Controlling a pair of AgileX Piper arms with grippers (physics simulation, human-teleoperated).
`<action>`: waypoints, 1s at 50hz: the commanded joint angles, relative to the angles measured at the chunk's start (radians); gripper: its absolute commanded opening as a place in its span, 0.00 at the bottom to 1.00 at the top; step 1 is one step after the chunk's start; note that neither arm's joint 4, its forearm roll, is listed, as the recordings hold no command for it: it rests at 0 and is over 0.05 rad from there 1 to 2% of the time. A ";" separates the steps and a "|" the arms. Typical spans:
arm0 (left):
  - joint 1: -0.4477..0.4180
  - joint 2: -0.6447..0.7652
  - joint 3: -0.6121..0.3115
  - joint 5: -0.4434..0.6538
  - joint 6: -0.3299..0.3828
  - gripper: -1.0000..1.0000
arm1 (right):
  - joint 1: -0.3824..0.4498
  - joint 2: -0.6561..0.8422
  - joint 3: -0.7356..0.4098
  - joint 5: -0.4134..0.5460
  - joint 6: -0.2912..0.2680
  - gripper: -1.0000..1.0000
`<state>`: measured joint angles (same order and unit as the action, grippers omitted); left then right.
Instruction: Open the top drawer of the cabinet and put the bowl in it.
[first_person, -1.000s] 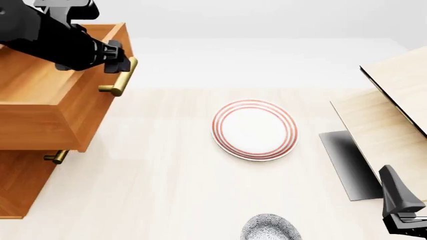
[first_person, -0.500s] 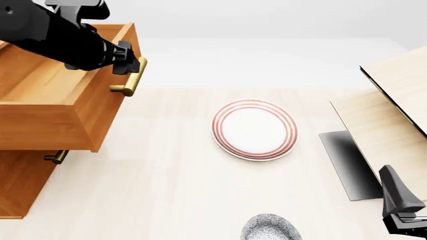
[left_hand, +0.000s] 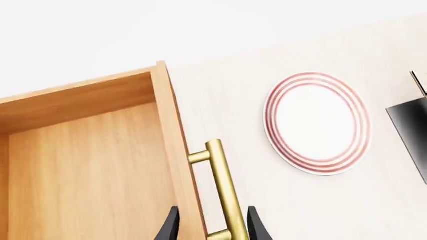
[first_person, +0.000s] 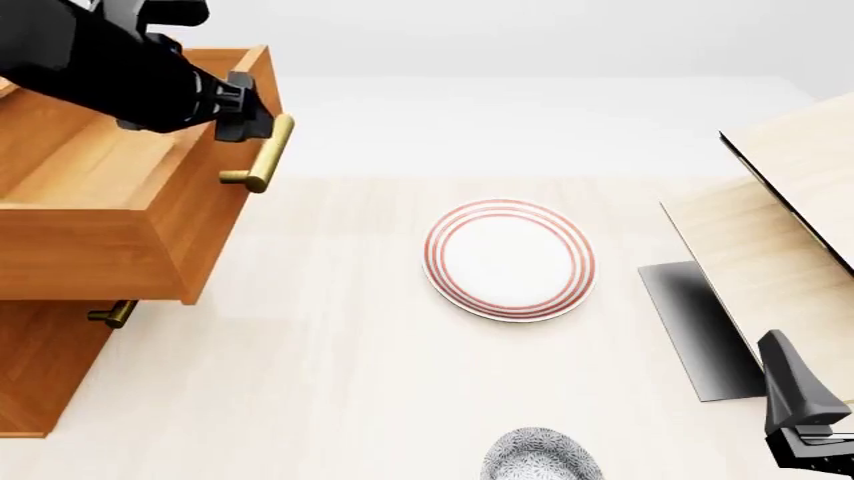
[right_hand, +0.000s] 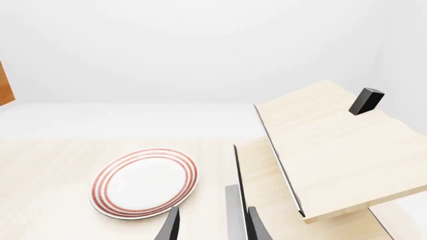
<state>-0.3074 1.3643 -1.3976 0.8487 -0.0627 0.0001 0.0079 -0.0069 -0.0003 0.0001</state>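
- We see the top drawer (first_person: 114, 215) pulled out of the cabinet (first_person: 40, 370) at the far left of the table (first_person: 334, 380); its inside shows bare wood.
- Our left pincer (first_person: 243, 112) sits at the far end of the drawer's brass handle (first_person: 263, 155). In the left wrist view its two dark fingertips (left_hand: 172, 227) stand on either side of the bar (left_hand: 223, 192), a narrow gap around it; we cannot tell whether they press on it.
- The bowl (first_person: 541, 455) rests on the table at the near edge, right of centre, well apart from the drawer and only partly in view.
- A plate (first_person: 509, 259) with red rings lies mid-table, between the bowl and the far side.
- Our right pincer (first_person: 801, 425) hangs at the near right, beside a pale wood structure (first_person: 787, 230). The right wrist view shows its fingers (right_hand: 172, 225) slightly apart, with nothing between them.
- A lower drawer's handle (first_person: 114, 314) peeks out beneath the open drawer.
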 joint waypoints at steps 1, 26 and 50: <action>0.001 -0.040 -0.022 0.023 0.037 1.00 | 0.000 -0.001 0.002 -0.001 0.000 1.00; -0.010 -0.107 -0.036 0.075 0.095 1.00 | 0.000 -0.001 0.002 -0.001 0.000 1.00; -0.128 -0.198 0.019 0.061 0.147 1.00 | 0.000 -0.001 0.002 -0.001 0.000 1.00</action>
<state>-0.3892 1.1984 -1.3995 0.9180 0.0663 0.0001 0.0079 -0.0069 -0.0003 0.0001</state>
